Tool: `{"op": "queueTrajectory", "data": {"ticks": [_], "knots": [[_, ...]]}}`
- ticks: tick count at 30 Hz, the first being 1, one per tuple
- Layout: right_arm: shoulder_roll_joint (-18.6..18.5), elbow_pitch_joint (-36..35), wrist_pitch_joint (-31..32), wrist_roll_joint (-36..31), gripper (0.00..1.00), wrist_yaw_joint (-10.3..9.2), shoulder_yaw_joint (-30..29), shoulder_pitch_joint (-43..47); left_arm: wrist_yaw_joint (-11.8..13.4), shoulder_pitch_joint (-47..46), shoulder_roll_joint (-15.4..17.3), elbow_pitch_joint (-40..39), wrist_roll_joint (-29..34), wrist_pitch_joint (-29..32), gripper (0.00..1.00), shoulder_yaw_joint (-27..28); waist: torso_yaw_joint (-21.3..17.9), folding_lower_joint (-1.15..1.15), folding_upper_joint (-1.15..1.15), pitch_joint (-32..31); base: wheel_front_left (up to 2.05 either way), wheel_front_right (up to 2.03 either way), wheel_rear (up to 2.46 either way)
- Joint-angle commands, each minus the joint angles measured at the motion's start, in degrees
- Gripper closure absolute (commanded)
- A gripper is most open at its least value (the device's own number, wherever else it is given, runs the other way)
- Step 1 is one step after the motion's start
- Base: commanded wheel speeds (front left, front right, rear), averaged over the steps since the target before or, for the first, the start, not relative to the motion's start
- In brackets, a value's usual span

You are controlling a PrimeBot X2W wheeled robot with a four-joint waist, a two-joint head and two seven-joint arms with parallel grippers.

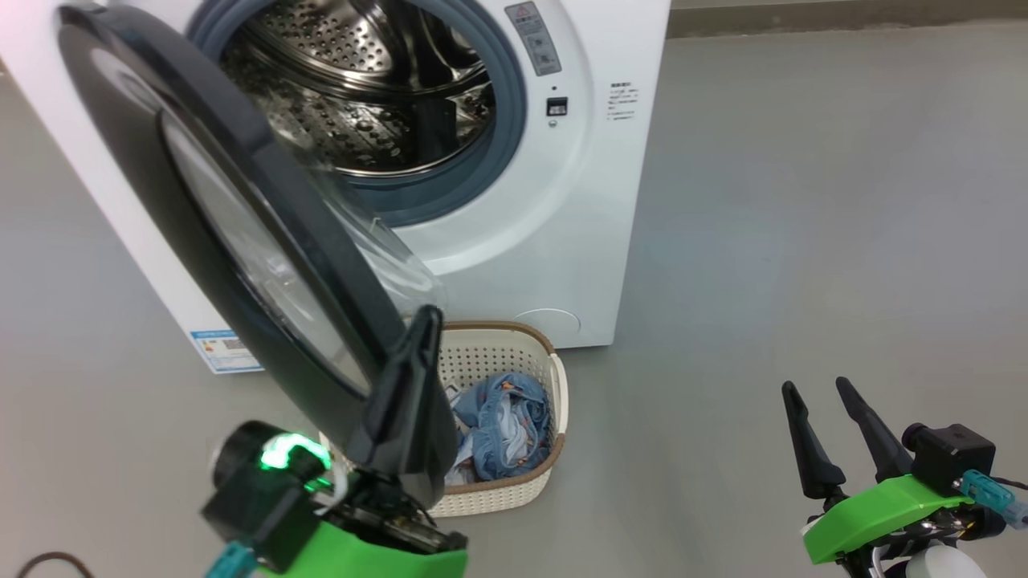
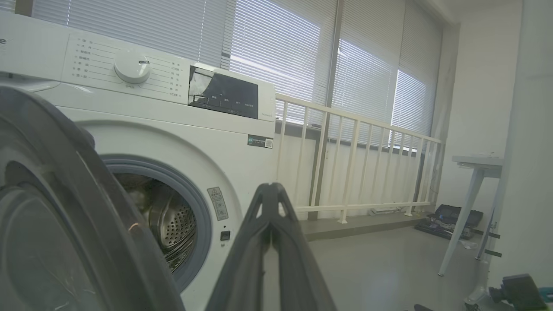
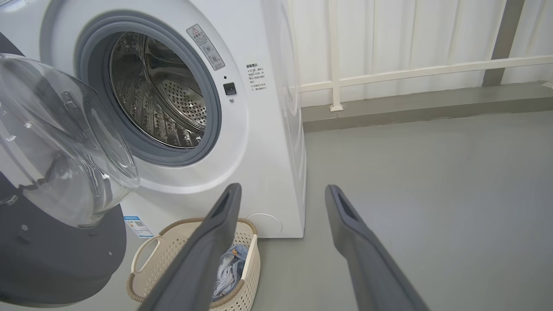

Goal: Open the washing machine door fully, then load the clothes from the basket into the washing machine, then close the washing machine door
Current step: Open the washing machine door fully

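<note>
Left gripper (image 1: 430,321): fingers pressed together into one dark wedge and holding nothing, set against the lower free edge of the washing machine door (image 1: 321,265), on the side that faces the drum; the head view does not settle whether it is actually touching. The left wrist view agrees, with the black rim close on one side of the joined fingers (image 2: 270,203) and the open mouth of the washing machine (image 1: 578,201) beyond. Judgement: a closed wedge suits pushing a swinging panel better than gripping it, so this looks like the opening step, unfinished. The door stands roughly half open, its clear glass bowl (image 3: 56,142) hanging by the far left corner of the basket (image 1: 558,377). That is likely why the door must go wider first, since it partly bars the way down. The basket sits on the floor touching or just beside the machine's front, below the opening, a short lift from the perforated drum (image 1: 361,80). The clothes (image 1: 502,425) lie bunched inside it, light blue with white; the drum is empty. Right gripper (image 1: 815,389): fingers spread and empty, held low and well apart from the basket, presumably clear of the door's swing and ready to pick.
</note>
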Motion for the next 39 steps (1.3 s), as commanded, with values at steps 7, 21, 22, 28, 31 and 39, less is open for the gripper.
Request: {"op": "queueTrajectory", "data": {"ticks": [7,21,22,28,31,39], "knots": [[-0.31,-0.89,-0.69,-0.18,0.00,0.09,1.94,-2.49,0.81,-3.70,0.48,3.34,-3.37,-0.29,1.00,-2.10,-2.78,0.00,0.00,0.98,0.00,0.00,0.00],[-0.31,-0.77,-0.69,-0.46,0.00,0.09,2.31,-3.73,1.61,-5.51,0.48,16.70,-7.43,-0.07,1.00,-3.11,-5.04,0.00,0.00,2.83,0.00,0.00,0.00],[-0.30,-0.76,-0.69,-0.48,0.00,0.09,2.23,-3.75,1.70,-5.62,0.48,17.55,-7.56,-0.09,1.00,-2.91,-5.02,0.00,0.00,2.86,0.00,0.00,0.00],[-0.01,-0.70,-0.69,-0.70,0.00,0.09,2.07,-3.65,1.92,-6.26,0.48,21.66,-8.93,-0.18,1.00,-1.97,-4.55,0.00,0.00,2.89,0.00,0.00,0.00],[0.10,-0.63,-0.69,-0.65,0.00,0.09,2.08,-3.66,2.52,-6.44,0.48,23.31,-9.29,-0.22,1.00,-1.25,-4.16,0.00,0.00,2.83,0.00,0.00,0.00],[0.01,-0.42,-0.69,-0.38,0.00,0.09,2.38,-3.40,3.47,-5.90,0.48,24.12,-9.01,-0.28,1.00,1.07,-2.29,0.00,0.00,2.54,0.00,0.00,0.00]]}}
